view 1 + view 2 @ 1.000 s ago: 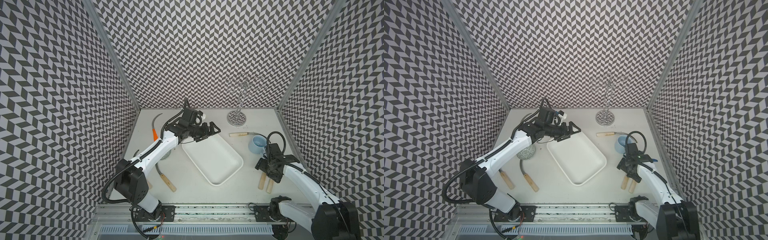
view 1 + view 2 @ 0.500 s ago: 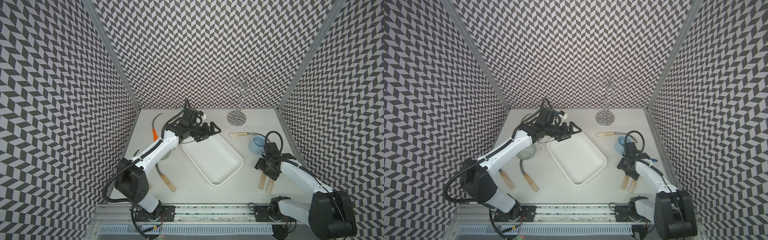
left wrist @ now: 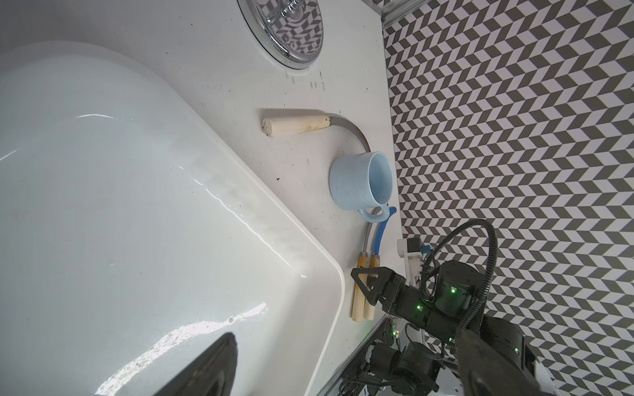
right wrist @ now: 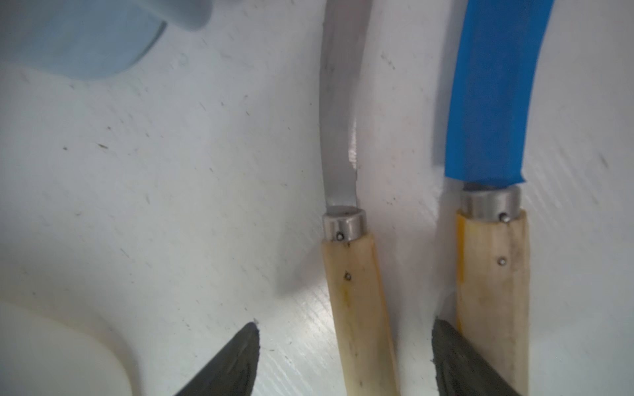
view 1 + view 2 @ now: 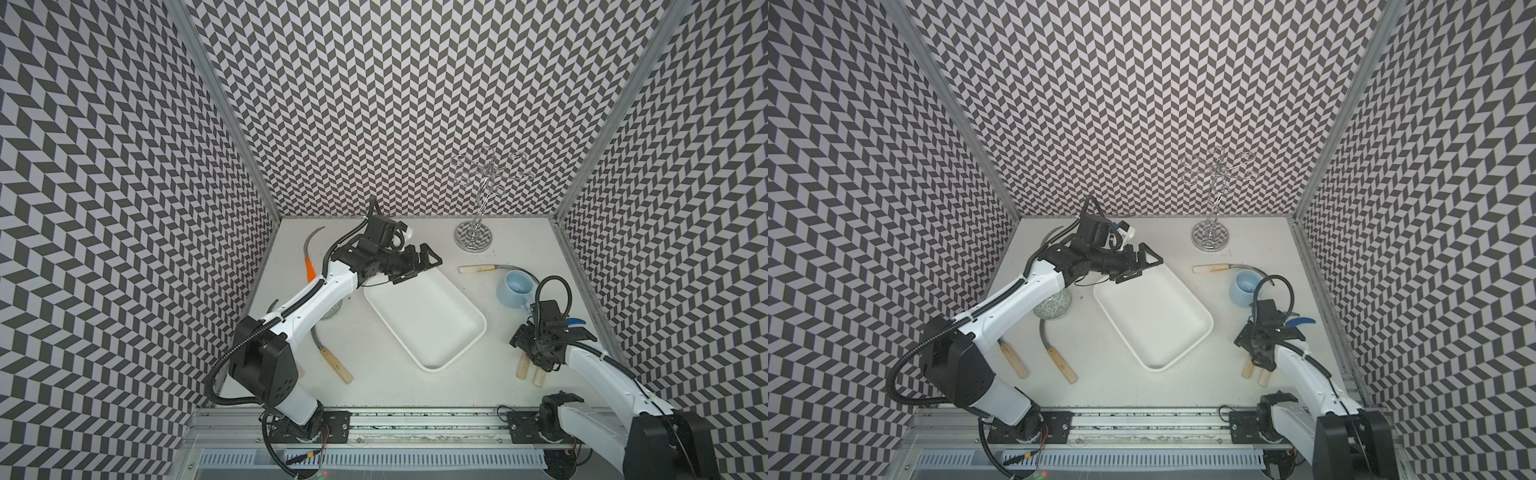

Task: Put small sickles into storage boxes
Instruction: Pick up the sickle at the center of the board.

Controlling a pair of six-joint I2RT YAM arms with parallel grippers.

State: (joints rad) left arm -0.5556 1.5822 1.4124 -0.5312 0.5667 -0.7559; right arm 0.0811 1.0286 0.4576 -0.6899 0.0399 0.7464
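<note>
The white storage box [image 5: 436, 368] lies mid-table with nothing in it. My left gripper [image 5: 419, 262] hovers open over its far corner, and one dark finger [image 3: 206, 367] shows above the box's floor. Two small sickles lie side by side at the right, one grey-bladed [image 4: 338, 137] and one blue-bladed [image 4: 490, 103]. My right gripper [image 4: 344, 324] is low over them and open. Its fingers straddle the grey-bladed sickle's pale handle [image 4: 356, 301] with gaps on both sides. Other small sickles lie at the back right [image 5: 478, 269], front left [image 5: 332, 365] and back left, the last one orange-handled [image 5: 309, 270].
A light blue mug [image 5: 515, 286] stands just beyond the two sickles, close to the right wall. A chrome stand [image 5: 473, 241] is at the back. A grey patterned bowl [image 5: 1054, 307] and another sickle handle [image 5: 1013, 359] lie beside my left arm.
My right gripper has narrowed a little and shifted slightly over the pair of handles. The left arm has not moved.
</note>
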